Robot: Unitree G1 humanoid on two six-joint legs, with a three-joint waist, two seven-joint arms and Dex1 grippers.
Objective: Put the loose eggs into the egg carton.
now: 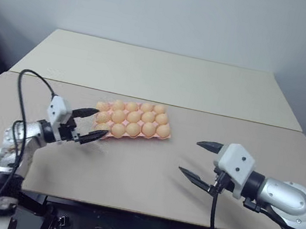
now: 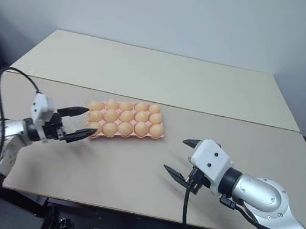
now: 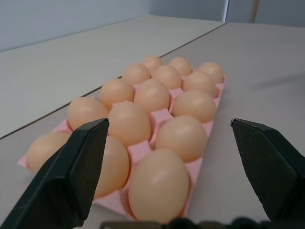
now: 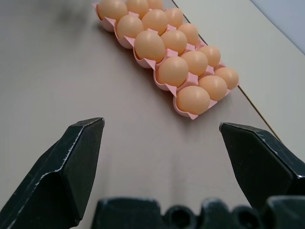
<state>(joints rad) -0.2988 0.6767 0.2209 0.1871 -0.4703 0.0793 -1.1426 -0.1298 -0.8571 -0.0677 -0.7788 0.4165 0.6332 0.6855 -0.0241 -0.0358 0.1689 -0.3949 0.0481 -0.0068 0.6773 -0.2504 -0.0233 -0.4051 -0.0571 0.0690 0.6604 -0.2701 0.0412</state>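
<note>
The left tool (image 1: 92, 123) stood spread wide and empty just beside the egg carton (image 1: 115, 136) on the worktop (image 1: 131, 170). The right tool (image 1: 199, 161) gaped empty, well apart. Eggs (image 3: 157, 183) filled the cups.

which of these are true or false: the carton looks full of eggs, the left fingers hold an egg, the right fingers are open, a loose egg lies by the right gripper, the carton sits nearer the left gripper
1. The egg carton looks full of eggs. True: every cup that shows holds one.
2. The left gripper holds an egg. False: its fingers are open and empty, just short of the carton's end.
3. The right gripper has its fingers open. True, with nothing between them.
4. A loose egg lies on the table beside the right gripper. False: the tabletop there is bare.
5. The carton sits nearer the left gripper than the right. True.
</note>
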